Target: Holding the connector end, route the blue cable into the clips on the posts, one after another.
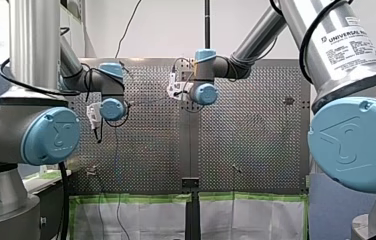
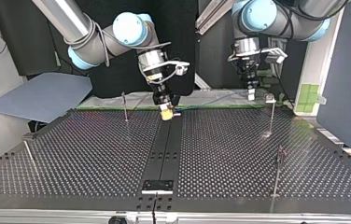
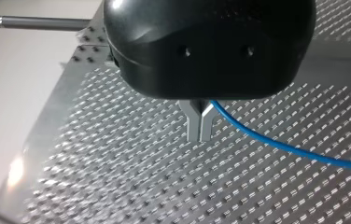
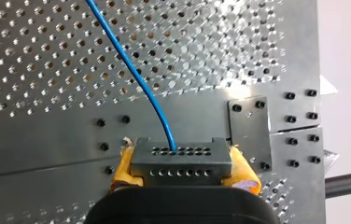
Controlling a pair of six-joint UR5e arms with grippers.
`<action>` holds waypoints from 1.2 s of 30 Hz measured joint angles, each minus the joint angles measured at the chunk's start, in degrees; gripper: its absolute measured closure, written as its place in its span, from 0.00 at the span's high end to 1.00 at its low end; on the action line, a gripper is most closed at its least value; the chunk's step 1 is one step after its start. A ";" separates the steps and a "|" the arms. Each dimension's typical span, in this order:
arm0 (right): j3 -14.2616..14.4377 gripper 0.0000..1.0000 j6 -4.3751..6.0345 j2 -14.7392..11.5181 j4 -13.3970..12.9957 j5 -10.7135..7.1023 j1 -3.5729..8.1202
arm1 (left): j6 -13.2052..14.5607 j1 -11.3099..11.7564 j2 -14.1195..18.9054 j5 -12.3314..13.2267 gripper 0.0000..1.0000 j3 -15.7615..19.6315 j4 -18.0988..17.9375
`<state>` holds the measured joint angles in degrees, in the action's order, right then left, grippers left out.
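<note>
Right jaws clamp the connector [image 4: 181, 158]; left jaws grip the blue cable [image 3: 276, 142] leading from that connector. We should hold it taut approaching the post [image 2: 125, 106] beside the left jaws.

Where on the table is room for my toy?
In the top view, bare table lies between the posts at its left and the centre strip, and between that strip and the posts at its right. The far edge is crowded: my right gripper holds the connector and my left gripper the cable there.
</note>
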<state>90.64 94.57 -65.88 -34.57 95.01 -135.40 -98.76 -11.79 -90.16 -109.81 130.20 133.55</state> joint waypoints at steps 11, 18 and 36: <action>-4.72 0.00 -0.13 -0.01 4.79 -1.11 -0.49 | -1.60 5.44 3.26 0.60 0.00 -4.41 5.07; -7.23 0.00 -0.05 -0.01 6.83 -1.67 -0.72 | -4.64 6.68 5.25 1.27 0.00 -7.05 7.86; -13.64 0.00 0.02 -0.01 10.83 -2.15 -1.39 | -9.00 8.34 7.44 2.96 0.00 -12.00 11.75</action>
<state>77.00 94.59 -65.89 -23.74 92.86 -136.79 -107.76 -3.45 -82.72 -106.85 118.20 145.29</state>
